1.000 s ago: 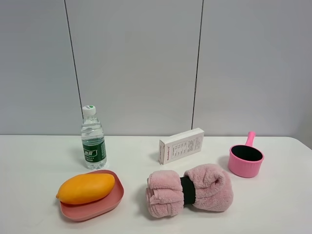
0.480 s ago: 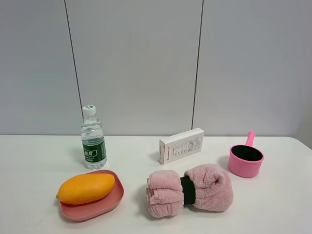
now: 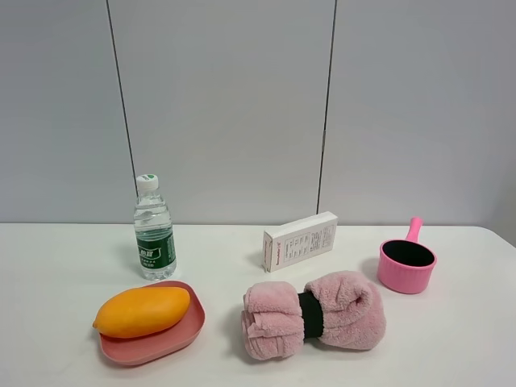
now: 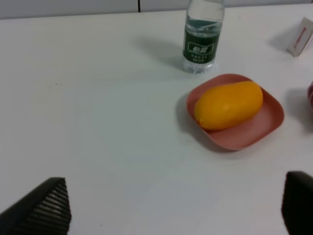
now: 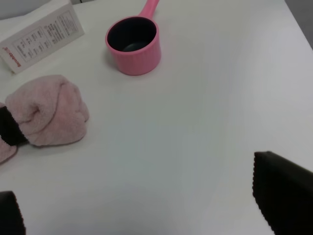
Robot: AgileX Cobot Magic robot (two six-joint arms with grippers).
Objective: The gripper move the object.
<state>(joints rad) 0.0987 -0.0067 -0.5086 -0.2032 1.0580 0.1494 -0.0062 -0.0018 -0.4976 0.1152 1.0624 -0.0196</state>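
Observation:
The orange-yellow mango [image 3: 142,311] lies on a pink plate [image 3: 173,339] at the front left of the white table. It also shows in the left wrist view [image 4: 229,105] on the plate [image 4: 266,126]. My left gripper [image 4: 171,208] is open and empty, well back from the mango, with only its dark fingertips [image 4: 41,210] showing. My right gripper [image 5: 142,210] is open and empty over bare table near the towel roll. Neither arm shows in the exterior high view.
A water bottle [image 3: 153,230] stands behind the plate. A white box [image 3: 300,240] stands mid-table. A fluffy pink towel roll [image 3: 314,314] with a black band lies front centre. A small pink pot with handle [image 3: 406,264] sits at the right.

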